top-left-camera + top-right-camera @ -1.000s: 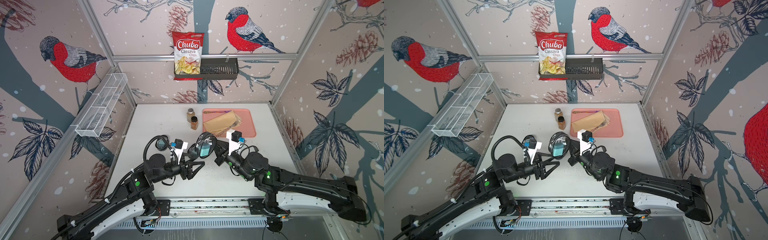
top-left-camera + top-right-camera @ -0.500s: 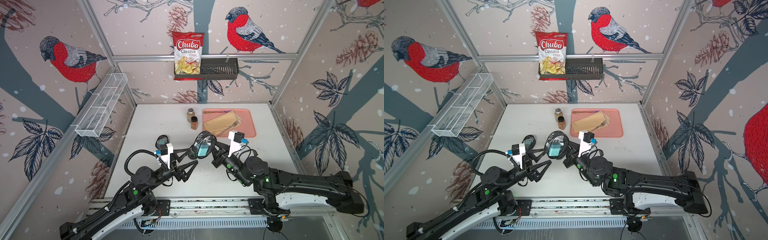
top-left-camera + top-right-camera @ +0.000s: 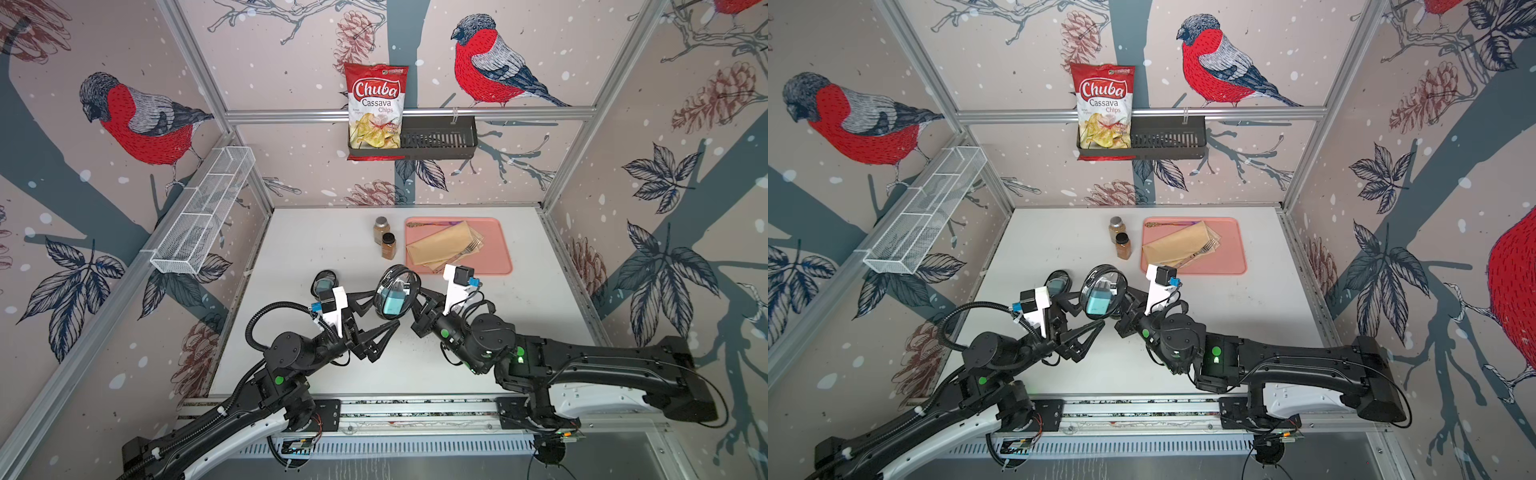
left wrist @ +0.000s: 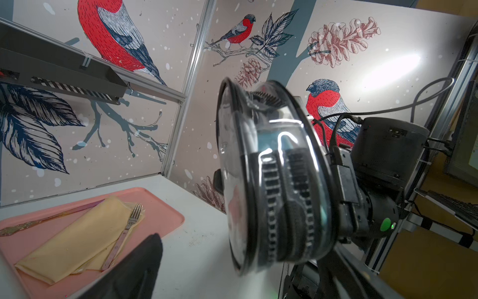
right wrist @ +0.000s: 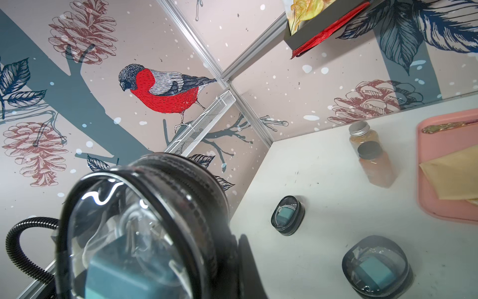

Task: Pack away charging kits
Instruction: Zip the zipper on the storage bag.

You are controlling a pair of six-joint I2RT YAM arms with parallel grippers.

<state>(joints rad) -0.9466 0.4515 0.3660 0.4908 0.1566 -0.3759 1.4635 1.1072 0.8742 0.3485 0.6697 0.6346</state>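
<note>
Clear plastic rimmed in black: in both top views the held case (image 3: 395, 293) hung above the white table (image 3: 324, 232). The right gripper (image 3: 417, 302) pinched it at its edge, while the left gripper (image 3: 384, 313) stood just beside it with jaws spread wide, holding nothing. In the left wrist view the held case (image 4: 271, 176) filled the middle with its zip teeth facing me; I could not tell whether the zip was fully shut. In the right wrist view a teal charger (image 5: 116, 274) sat inside the held case (image 5: 134, 233). I judged the step in hand to be passing this packed kit to the left gripper. To do it well I would hold the right pinch firm, close the left jaws on the case, check the zip, and only then open the right jaws. Counted: three cases, one aloft and two on the table, the far case (image 5: 287, 216) and the near case (image 5: 376, 266), each showing one teal block; two spice jars (image 5: 376, 165); one pink tray (image 5: 439, 147); one fork (image 4: 129, 225); one napkin (image 4: 77, 233).
</note>
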